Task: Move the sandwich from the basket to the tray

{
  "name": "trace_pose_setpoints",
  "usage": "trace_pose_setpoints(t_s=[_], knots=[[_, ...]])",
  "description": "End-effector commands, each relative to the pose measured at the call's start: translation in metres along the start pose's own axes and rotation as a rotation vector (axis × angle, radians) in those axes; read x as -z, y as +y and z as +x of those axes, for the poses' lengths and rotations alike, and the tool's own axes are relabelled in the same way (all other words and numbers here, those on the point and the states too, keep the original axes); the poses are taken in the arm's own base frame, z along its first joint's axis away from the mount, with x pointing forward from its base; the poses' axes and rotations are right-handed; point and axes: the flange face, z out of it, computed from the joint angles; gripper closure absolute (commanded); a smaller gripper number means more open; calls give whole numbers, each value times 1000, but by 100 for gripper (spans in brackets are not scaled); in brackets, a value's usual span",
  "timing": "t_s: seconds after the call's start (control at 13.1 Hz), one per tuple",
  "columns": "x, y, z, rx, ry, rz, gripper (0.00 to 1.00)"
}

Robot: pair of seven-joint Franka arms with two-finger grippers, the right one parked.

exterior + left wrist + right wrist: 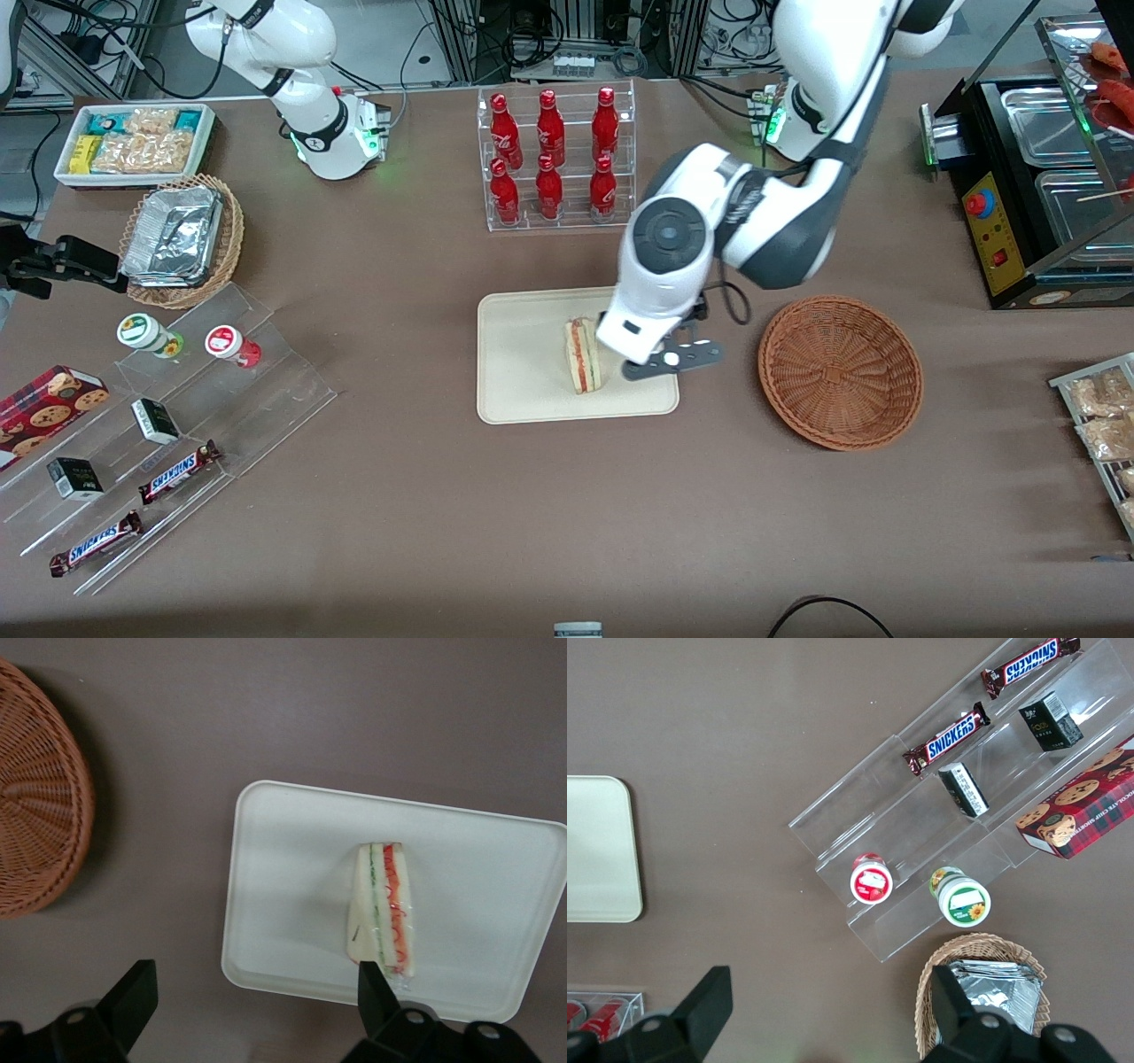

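Observation:
The sandwich (583, 356) (385, 908) lies on its side on the cream tray (523, 354) (292, 868), its red and green fillings showing. My gripper (673, 359) (254, 979) hovers open above the tray's edge that faces the basket, just beside the sandwich, with nothing between its fingers. One fingertip (367, 979) lines up with the sandwich's wide end, and the other (137, 983) is over bare table. The reddish-brown basket (840, 372) (35, 842) stands on the table toward the working arm's end and has nothing in it.
A clear rack of red bottles (556, 159) stands farther from the front camera than the tray. Toward the parked arm's end are a stepped acrylic shelf with snacks (168, 416), a tan basket of foil trays (182, 239) and a white snack bin (133, 142). A black food warmer (1036, 186) stands at the working arm's end.

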Motion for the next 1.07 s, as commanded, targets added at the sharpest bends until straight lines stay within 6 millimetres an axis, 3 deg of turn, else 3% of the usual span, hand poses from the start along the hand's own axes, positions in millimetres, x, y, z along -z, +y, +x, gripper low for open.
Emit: trace_pose_setpoints(t_s=[0.0,0.31,0.84,0.99], knots=[[13,-41,-5,-30,-20,-3,0],[30,-114,6,-100,-33,-15,0],[52,-250,0,-216,-123,-33,0],[70,-287,0,-207,-133,-45,0]])
